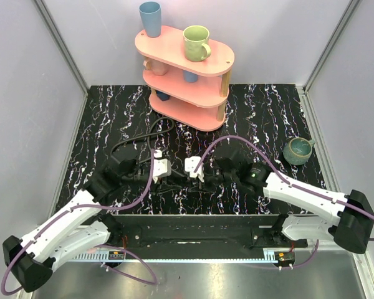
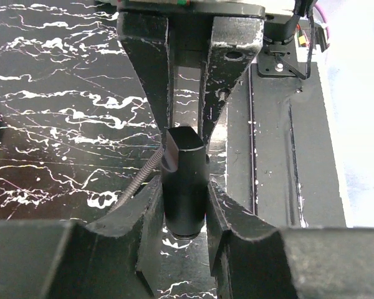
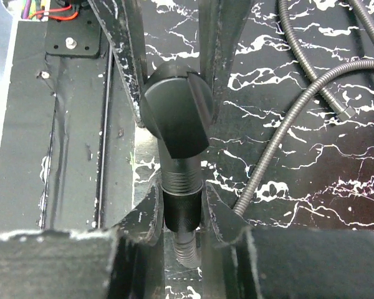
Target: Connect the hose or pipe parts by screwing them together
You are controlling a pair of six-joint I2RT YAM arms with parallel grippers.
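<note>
My left gripper [image 1: 164, 169] and right gripper [image 1: 193, 171] meet nose to nose at the table's near middle. In the left wrist view the left gripper [image 2: 186, 212] is shut on a black cylindrical fitting [image 2: 186, 180], and a ribbed hose [image 2: 140, 177] runs off beside it. In the right wrist view the right gripper [image 3: 182, 212] has its jaws pressed on a knurled black nut [image 3: 182, 212]. The nut sits on the fitting's threaded end [image 3: 177, 124], and a ribbed hose end [image 3: 186, 252] hangs below the nut. Thin black hose [image 1: 134, 142] loops behind the grippers.
A pink three-tier shelf [image 1: 174, 109] with cups stands at the back centre. A green mug [image 1: 297, 151] sits at the right. More ribbed hose [image 3: 280, 137] lies behind the left gripper. The black mounting plate [image 1: 193, 227] runs along the near edge.
</note>
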